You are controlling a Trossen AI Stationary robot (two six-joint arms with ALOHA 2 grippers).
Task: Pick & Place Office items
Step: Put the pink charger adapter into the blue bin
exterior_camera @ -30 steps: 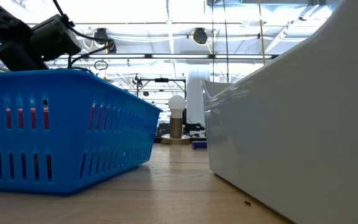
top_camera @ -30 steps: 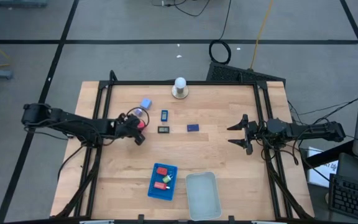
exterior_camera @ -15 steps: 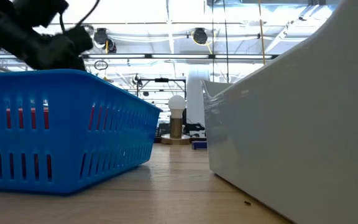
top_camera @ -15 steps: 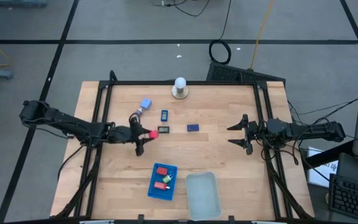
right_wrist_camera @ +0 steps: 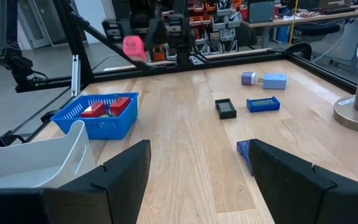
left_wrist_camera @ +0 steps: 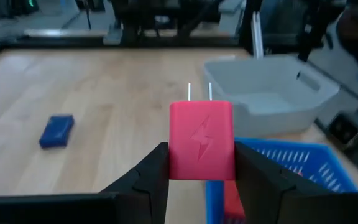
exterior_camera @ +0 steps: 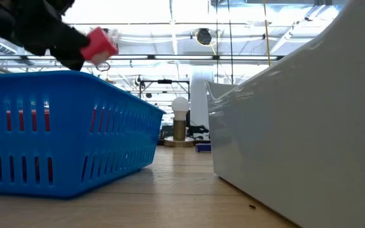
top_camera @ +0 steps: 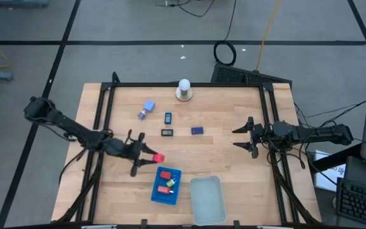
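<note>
The left tool (top_camera: 150,158) is clenched on a red block-shaped plug adapter with two metal prongs and a lightning-bolt mark (left_wrist_camera: 201,140), one dark finger (left_wrist_camera: 149,174) pressed against each side of it. In the high view the left arm reaches in from the worktop's left edge, and the held red piece (top_camera: 159,157) hangs above the wood just beside the far left corner of the blue slotted plastic basket (top_camera: 155,194), not yet over it. The low view shows the same red piece (exterior_camera: 99,45) raised above the basket's rim (exterior_camera: 56,75).

Inside the basket lie two red blocks (top_camera: 165,173) and a small green bit (top_camera: 171,183). Next to the basket, towards the right arm's side, sits an opaque, pale rectangular plastic tray (top_camera: 216,182) on the light wooden worktop (top_camera: 234,165).

Further back on the worktop several pieces lie apart from one another: a light blue rectangle (top_camera: 149,105) with a small purple piece (top_camera: 142,115) near it, a mid-blue rectangle (top_camera: 168,117), a small black rectangular piece (top_camera: 168,133), and a dark blue rectangle (top_camera: 197,130). A white ball on a round base (top_camera: 183,89) stands near the far edge.

The right tool (top_camera: 241,137) waits over the right side of the worktop, well apart from all the pieces, with its fingers (right_wrist_camera: 123,171) spread and released, grasping nothing.
</note>
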